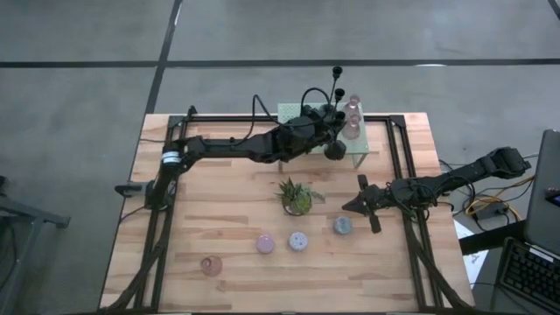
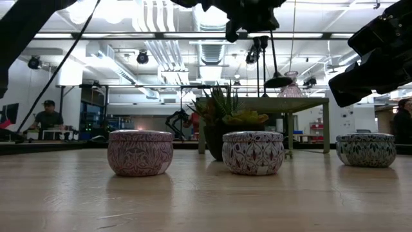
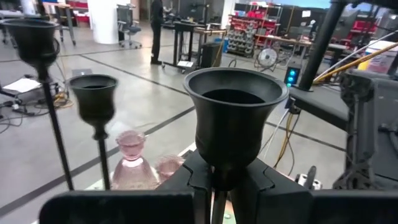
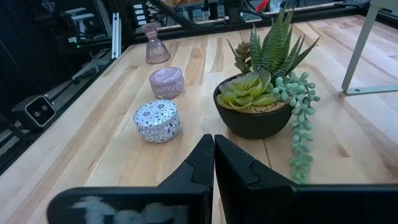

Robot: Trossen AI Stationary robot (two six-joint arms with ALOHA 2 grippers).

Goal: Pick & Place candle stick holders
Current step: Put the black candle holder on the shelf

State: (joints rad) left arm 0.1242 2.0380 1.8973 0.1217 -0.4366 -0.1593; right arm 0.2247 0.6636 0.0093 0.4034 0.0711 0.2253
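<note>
At upper centre the left gripper [image 1: 333,149] clenches a slim black metal candlestick [image 3: 235,118] beside the pale green mesh rack [image 1: 289,113], while the clenched, empty right gripper [image 1: 360,203] waits beside the untouched round patterned holders [image 2: 140,152].

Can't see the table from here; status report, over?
Left gripper shut on black candlestick at mesh rack. Right gripper shut, empty, beside blue holder. Plant mid-table.

Black candlesticks [image 1: 334,83] upright on rack; round holders [image 1: 298,241] on table

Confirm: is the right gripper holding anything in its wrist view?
No. The right gripper is shut on nothing, its fingers pressed together above bare wood, short of the dark potted succulent plant.
</note>
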